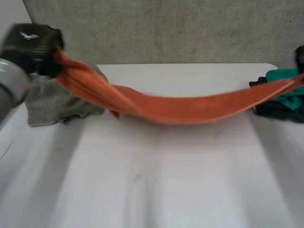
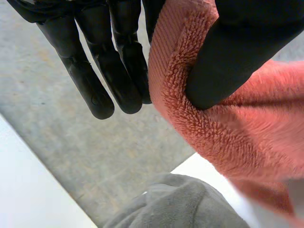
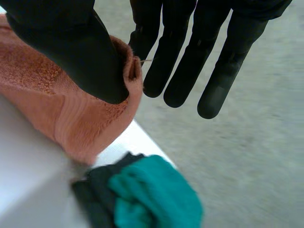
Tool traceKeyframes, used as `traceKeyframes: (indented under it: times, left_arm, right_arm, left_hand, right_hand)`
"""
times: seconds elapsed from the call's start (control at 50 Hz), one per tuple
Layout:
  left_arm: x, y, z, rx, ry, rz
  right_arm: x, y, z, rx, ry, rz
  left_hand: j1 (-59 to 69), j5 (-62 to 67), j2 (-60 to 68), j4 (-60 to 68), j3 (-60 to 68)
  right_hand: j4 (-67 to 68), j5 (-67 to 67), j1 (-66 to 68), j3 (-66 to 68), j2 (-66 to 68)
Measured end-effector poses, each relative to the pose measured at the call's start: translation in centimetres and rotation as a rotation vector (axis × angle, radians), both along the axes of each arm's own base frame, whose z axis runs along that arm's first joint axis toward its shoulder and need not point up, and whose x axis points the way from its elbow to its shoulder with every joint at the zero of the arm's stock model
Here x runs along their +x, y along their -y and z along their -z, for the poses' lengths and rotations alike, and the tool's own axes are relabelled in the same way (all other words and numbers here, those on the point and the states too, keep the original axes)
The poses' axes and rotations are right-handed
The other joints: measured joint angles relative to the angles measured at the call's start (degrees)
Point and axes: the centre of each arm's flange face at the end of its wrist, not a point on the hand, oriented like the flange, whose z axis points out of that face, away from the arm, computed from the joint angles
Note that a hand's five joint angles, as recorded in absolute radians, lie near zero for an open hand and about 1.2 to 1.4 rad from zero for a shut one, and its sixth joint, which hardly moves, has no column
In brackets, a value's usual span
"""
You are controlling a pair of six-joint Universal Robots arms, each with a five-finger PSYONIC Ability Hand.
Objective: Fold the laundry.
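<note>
Orange towel (image 1: 180,107), long axis side to side over the far half of the table (image 1: 156,190), sagging mid-span; I pinch one end in each: left hand (image 1: 33,45) above its left edge, right hand (image 3: 71,42) at its right.

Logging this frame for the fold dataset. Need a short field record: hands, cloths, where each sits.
left hand: thumb pinches one end of the orange towel, raised above the table's left side
right hand: thumb pinches the towel's other end, at the table's right edge
orange towel: stretched between both hands, sagging low in the middle; contact with the table cannot be told
grey cloth: crumpled on the table, below the left hand
teal cloth: bunched at the right, on a dark cloth
table: white, near half bare
</note>
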Motion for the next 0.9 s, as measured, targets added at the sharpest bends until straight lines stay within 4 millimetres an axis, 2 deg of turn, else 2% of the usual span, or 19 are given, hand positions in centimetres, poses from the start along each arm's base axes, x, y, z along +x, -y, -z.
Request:
traceKeyframes:
  times: [0.06, 0.12, 0.2, 0.3, 0.42, 0.48, 0.54, 0.6, 0.62, 0.64, 0.7, 0.72, 0.78, 0.82, 0.9]
  left_arm:
    - [2.1, -1.7, -1.0, 0.034, -0.04, -0.008]
    - [3.5, -2.7, -0.7, 0.097, -0.07, -0.011]
    - [4.5, -3.4, 0.8, 0.194, -0.1, -0.009]
    - [4.6, -3.4, 3.4, 0.304, -0.109, 0.014]
    - [3.2, -1.0, 7.9, 0.383, -0.028, 0.046]
    - [2.7, 0.5, 8.9, 0.365, 0.011, 0.041]
    - [1.8, 3.3, 8.9, 0.287, 0.045, 0.025]
    - [0.9, 6.5, 7.0, 0.143, 0.029, 0.001]
    - [0.7, 6.9, 6.5, 0.116, 0.021, -0.002]
    - [0.3, 8.4, 4.8, 0.023, -0.017, -0.011]
    - [-0.2, 10.4, 1.3, -0.151, -0.11, -0.016]
    - [-0.3, 10.7, 0.5, -0.188, -0.132, -0.015]
    - [-0.7, 11.7, -3.8, -0.393, -0.268, 0.004]
    - [-0.8, 11.7, -5.7, -0.488, -0.345, 0.023]
    - [-0.8, 11.7, -6.5, -0.545, -0.424, 0.042]
  right_arm:
    - [-1.5, -0.6, -2.7, -0.01, -0.002, 0.034]
    - [-2.1, -1.3, -3.7, 0.002, -0.021, 0.038]
    - [-2.3, -1.7, -3.3, 0.044, -0.064, 0.024]
    - [-1.6, -1.6, -1.1, 0.122, -0.14, -0.014]
    - [0.3, 0.4, 3.0, 0.228, -0.235, -0.027]
    - [1.1, 1.7, 3.9, 0.227, -0.244, -0.007]
    - [2.1, 4.0, 4.1, 0.158, -0.214, 0.037]
    - [2.8, 6.8, 2.7, 0.002, -0.115, 0.093]
    - [2.9, 7.4, 2.2, -0.041, -0.084, 0.104]
    - [3.0, 8.6, 0.8, -0.151, -0.004, 0.123]
    - [3.1, 10.3, -2.0, -0.356, 0.15, 0.133]
    - [3.1, 10.5, -2.6, -0.398, 0.182, 0.131]
    - [3.0, 11.2, -5.8, -0.633, 0.348, 0.095]
    - [3.0, 11.1, -7.2, -0.747, 0.419, 0.063]
    - [3.2, 10.8, -8.0, -0.842, 0.477, 0.021]
  left_hand:
    - [0.0, 0.0, 0.0, 0.0, 0.0]
    - [0.0, 0.0, 0.1, 0.0, 0.0]
    - [0.0, 0.0, 0.1, 0.0, 0.0]
    - [0.0, 0.0, 0.1, 0.0, 0.0]
    - [0.0, 0.0, 0.2, 0.0, 0.0]
    - [0.0, 0.0, 0.2, 0.0, 0.0]
    - [0.0, 0.0, 0.3, 0.0, 0.0]
    - [0.0, 0.0, 0.3, 0.0, 0.0]
    - [0.0, 0.0, 0.3, 0.0, 0.0]
    - [0.0, 0.0, 0.3, 0.0, 0.0]
    - [0.0, 0.0, 0.3, 0.0, 0.0]
    - [0.0, 0.0, 0.3, 0.0, 0.0]
    - [0.0, 0.0, 0.3, 0.0, 0.0]
    - [0.0, 0.0, 0.3, 0.0, 0.1]
    - [0.0, 0.0, 0.3, 0.0, 0.1]
  right_hand:
    - [0.0, 0.3, 0.0, 0.0, 0.2]
    - [0.0, 0.4, 0.0, 0.0, 0.2]
    - [0.0, 0.4, 0.0, 0.0, 0.2]
    - [0.0, 0.4, 0.0, 0.0, 0.2]
    - [0.0, 0.4, 0.0, 0.0, 0.2]
    - [0.0, 0.4, 0.0, 0.0, 0.2]
    - [0.0, 0.4, 0.0, 0.0, 0.2]
    - [0.0, 0.4, 0.0, 0.0, 0.2]
    - [0.0, 0.4, 0.0, 0.0, 0.2]
    - [0.0, 0.4, 0.0, 0.0, 0.2]
    - [0.0, 0.4, 0.0, 0.1, 0.2]
    - [0.0, 0.4, 0.0, 0.1, 0.2]
    - [0.0, 0.4, 0.0, 0.1, 0.2]
    - [0.0, 0.4, 0.0, 0.1, 0.2]
    - [0.0, 0.6, 0.0, 0.1, 0.2]
